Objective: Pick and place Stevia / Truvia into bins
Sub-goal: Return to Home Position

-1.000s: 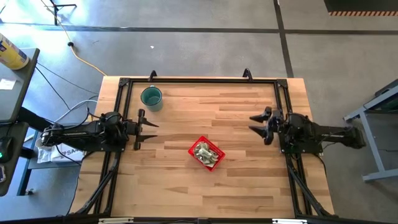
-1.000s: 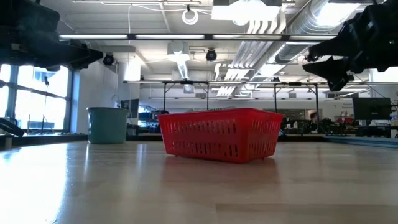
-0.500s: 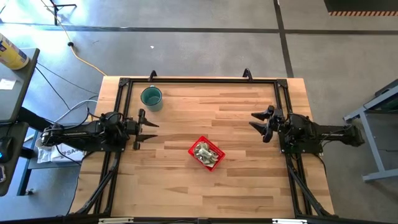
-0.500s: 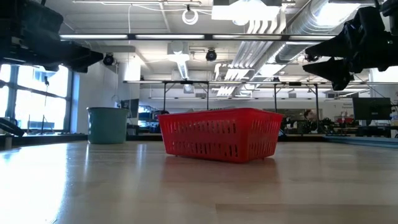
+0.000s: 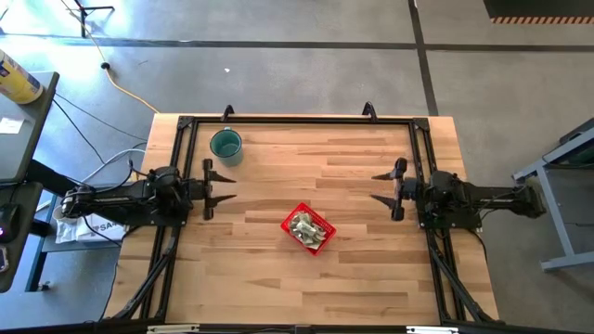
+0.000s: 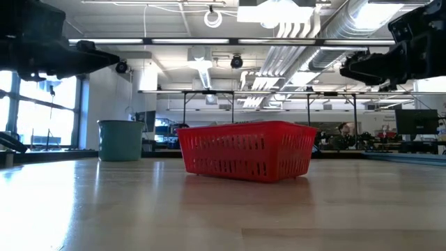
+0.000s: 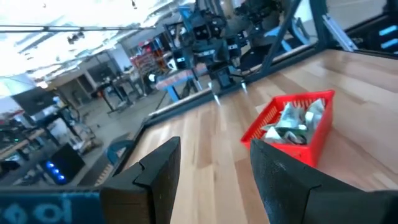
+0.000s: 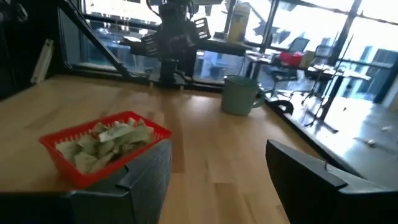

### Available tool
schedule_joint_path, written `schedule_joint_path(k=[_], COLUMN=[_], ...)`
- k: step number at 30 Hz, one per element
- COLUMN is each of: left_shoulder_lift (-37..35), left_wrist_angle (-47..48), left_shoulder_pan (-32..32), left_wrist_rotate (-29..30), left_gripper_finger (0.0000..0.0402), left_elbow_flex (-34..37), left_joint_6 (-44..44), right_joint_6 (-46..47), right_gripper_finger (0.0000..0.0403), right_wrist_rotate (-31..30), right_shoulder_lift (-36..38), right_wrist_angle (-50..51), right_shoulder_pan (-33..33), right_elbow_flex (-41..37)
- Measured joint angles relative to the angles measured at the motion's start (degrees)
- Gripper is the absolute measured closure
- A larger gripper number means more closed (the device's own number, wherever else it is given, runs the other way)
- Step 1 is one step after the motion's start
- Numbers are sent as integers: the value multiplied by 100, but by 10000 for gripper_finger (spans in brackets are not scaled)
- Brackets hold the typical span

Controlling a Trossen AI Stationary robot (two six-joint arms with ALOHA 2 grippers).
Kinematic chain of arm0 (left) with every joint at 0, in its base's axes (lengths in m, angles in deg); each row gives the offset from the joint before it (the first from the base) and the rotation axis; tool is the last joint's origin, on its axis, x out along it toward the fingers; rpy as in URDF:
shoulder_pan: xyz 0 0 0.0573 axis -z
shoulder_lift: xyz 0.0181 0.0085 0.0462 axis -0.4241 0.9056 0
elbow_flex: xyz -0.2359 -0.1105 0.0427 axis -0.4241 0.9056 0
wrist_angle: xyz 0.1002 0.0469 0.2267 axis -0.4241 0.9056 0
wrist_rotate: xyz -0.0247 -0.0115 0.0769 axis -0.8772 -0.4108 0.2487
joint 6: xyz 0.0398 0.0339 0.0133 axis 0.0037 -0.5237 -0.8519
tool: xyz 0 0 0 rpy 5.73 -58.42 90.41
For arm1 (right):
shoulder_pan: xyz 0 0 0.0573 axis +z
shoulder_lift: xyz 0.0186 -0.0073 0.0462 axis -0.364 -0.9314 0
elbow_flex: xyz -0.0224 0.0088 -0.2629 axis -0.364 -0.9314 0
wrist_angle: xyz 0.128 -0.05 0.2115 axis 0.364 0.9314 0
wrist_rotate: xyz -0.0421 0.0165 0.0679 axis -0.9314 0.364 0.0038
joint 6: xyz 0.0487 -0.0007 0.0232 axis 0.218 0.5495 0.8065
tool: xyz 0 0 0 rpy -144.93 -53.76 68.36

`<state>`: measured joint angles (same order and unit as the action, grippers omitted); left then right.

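From above, a red basket [image 5: 322,241] sits mid-bench [image 5: 353,274], with pale green Stevia sachets [image 5: 303,225] heaped inside it. The left end effector [image 5: 225,188] hovers well to the basket's left and the right end effector [image 5: 376,187] well to its right, both with fingers apart and empty. At bench level, a teal cup [image 6: 120,140] stands apart from the basket. Both wrist views show the sachets filling the basket.

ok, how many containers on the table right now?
2. The red basket, holding sachets, sits near the middle of the table; the teal cup stands apart near a left-side corner. None appear hidden.
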<state>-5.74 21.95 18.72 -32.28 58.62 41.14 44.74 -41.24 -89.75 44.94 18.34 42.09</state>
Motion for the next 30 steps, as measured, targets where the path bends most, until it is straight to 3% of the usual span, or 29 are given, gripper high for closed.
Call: schedule_joint_path(k=[11,30], left_shoulder_lift=[2,2], left_wrist_angle=[60,75], left_shoulder_pan=[0,0], left_wrist_rotate=[-124,-107], left_gripper_finger=[174,174], left_elbow_flex=[0,0], left_joint_6=[449,464], right_joint_6=[421,430], right_gripper_finger=[150,150], right_wrist_rotate=[73,73], right_shoulder_lift=[-20,-20], right_wrist_angle=[8,8], right_shoulder_pan=[-2,-2], right_elbow_flex=[-2,-2])
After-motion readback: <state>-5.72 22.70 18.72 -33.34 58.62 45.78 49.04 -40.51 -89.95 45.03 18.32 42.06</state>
